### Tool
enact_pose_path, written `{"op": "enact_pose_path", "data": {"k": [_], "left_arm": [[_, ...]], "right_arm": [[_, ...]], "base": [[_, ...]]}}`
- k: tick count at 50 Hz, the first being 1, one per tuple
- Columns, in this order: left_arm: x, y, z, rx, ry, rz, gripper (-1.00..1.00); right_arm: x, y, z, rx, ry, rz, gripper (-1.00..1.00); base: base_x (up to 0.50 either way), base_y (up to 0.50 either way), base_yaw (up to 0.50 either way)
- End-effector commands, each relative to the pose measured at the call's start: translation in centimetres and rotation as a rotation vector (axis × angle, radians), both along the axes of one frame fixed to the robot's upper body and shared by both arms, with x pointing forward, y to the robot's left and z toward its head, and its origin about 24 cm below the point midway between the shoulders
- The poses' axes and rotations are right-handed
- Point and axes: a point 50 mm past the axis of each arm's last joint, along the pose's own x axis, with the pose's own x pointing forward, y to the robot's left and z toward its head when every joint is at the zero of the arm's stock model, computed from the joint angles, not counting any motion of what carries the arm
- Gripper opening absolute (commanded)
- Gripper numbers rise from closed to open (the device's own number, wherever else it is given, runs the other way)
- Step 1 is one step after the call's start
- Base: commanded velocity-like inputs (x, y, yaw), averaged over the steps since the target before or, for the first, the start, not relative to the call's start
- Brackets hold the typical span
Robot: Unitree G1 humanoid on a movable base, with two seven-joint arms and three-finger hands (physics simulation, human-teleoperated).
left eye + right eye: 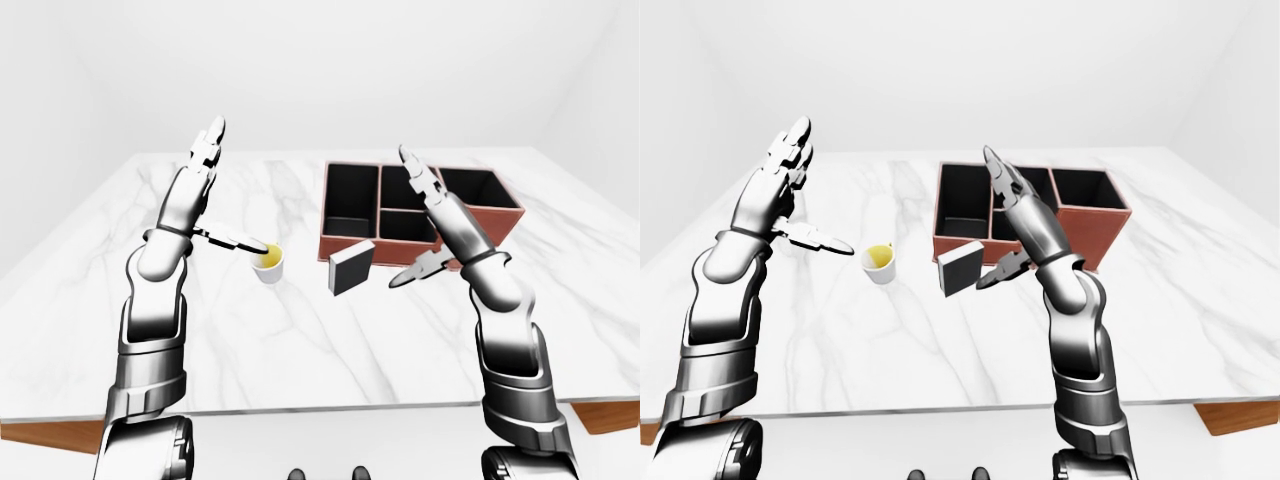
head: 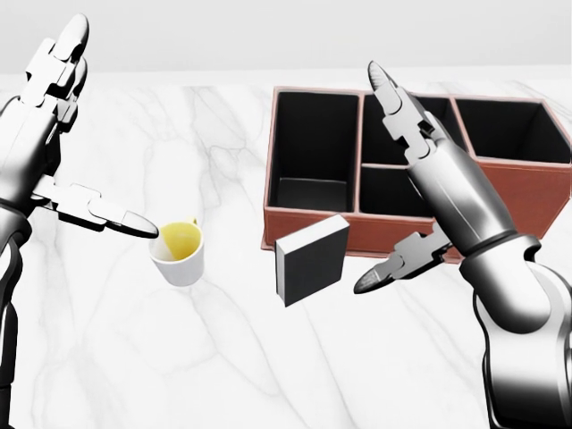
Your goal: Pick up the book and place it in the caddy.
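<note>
The robot's right hand point(image 2: 420, 201) hangs spread wide above the marble table point(image 2: 232, 357), two long fingers point(image 2: 402, 98) pointing toward 12 o'clock over the caddy and the thumb point(image 2: 398, 266) angled toward 8 o'clock, its tip just beside the book's right edge but not visibly touching it. It holds nothing. In the head view the dark book point(image 2: 311, 259) stands tilted on the table at roughly 9 o'clock from that thumb, its upper edge close against the near wall of the red-brown caddy point(image 2: 402, 234), whose four black compartments appear empty.

The step in hand looks to be the reach for the book, with nothing yet grasped. Done well, it would mean lowering the hand so the thumb takes one broad face and the fingers the other, closing on the covers and not the narrow spine, since a tilted book would likely topple at a glancing touch. The large left compartment, at 12 o'clock from the book, seems the roomiest target.

Outward at 9 o'clock, a white cup point(image 2: 180, 254) with a yellow interior sits well apart from the book. The left hand point(image 2: 54, 134) is likewise splayed and empty, its thumb tip well above the table and off to the cup's left.
</note>
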Motion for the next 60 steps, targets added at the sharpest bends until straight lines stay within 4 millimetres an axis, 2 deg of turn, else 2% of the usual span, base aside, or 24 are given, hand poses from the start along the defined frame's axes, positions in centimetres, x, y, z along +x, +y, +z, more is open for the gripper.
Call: {"op": "enact_pose_path", "data": {"k": [1,34,44,54,60], "left_arm": [[0.0,0.0,-0.1,0.005,0.006,-0.002,1.00],[0.2,0.3,-0.4,0.012,0.022,0.017,1.00],[0.3,0.3,-0.3,0.008,0.019,0.019,1.00],[0.3,0.3,-0.3,0.003,0.015,0.021,1.00],[0.3,0.3,-0.4,0.009,0.020,0.021,1.00]], "right_arm": [[-0.3,-0.1,-0.1,-0.017,0.006,0.003,1.00],[0.0,0.0,-0.9,-0.021,0.037,-0.011,1.00],[-0.9,0.9,-1.1,-0.050,0.037,0.014,1.00],[-0.7,1.7,-3.2,-0.114,0.095,-0.036,1.00],[-0.4,2.3,-5.8,-0.173,0.167,-0.075,1.00]], "base": [[0.26,0.00,0.00],[0.22,0.00,0.00],[0.00,0.00,0.00],[0.00,0.00,0.00],[0.00,0.00,0.00]]}}
